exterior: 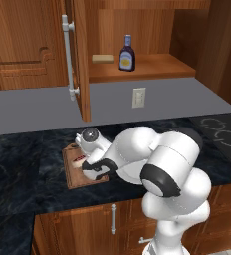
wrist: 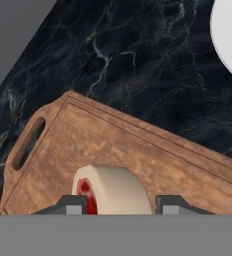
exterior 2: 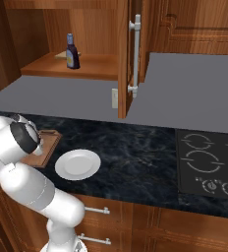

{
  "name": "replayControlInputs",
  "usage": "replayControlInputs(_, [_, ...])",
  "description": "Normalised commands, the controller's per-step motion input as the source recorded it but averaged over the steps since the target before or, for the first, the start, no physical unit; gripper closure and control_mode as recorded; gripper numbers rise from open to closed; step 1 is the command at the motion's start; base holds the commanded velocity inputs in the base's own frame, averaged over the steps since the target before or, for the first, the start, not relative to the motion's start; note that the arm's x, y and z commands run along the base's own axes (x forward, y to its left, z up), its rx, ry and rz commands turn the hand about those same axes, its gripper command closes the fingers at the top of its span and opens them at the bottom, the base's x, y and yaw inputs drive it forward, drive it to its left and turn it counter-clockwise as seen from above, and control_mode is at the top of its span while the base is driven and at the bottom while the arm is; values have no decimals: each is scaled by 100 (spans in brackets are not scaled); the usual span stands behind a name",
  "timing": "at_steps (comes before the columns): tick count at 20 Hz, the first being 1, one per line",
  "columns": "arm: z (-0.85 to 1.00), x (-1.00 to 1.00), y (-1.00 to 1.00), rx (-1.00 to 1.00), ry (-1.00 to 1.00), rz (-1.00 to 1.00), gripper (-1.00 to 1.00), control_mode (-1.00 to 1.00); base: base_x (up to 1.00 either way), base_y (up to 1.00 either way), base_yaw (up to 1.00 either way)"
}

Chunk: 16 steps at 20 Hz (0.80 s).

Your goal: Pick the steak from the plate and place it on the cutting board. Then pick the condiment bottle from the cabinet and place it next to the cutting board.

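The brown cutting board (wrist: 153, 155) lies on the dark counter with its handle slot at the left. The steak (wrist: 113, 192), red with a pale fat rim, sits low over the board between my fingertips (wrist: 70, 205), and my gripper (wrist: 119, 206) is shut on it. From the left base view the gripper (exterior: 84, 164) hangs over the cutting board (exterior: 73, 180) with the steak (exterior: 79, 159) under it. The white plate (exterior 2: 77, 164) lies bare beside the cutting board (exterior 2: 46, 143). The condiment bottle (exterior: 127, 54) stands upright on the shelf of the open cabinet (exterior: 152, 67).
A flat tan block (exterior: 102, 58) lies left of the bottle on the shelf. The cabinet door (exterior: 80, 60) stands open with its grey bar handle (exterior: 67, 57) above the board. A stovetop (exterior 2: 209, 162) lies at the counter's right. My arm hides part of the board.
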Motion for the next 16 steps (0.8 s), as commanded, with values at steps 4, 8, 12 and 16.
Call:
replayControlInputs(4, [-10,8,7,0,0,-2,100,-100,0,0,0])
replayControlInputs(8, [-13,7,2,0,0,-2,100,-100,0,0,0])
replayControlInputs(12, [-14,8,0,0,0,-2,100,-100,0,0,0])
replayControlInputs(16, [-14,6,0,0,0,-2,100,-100,0,0,0])
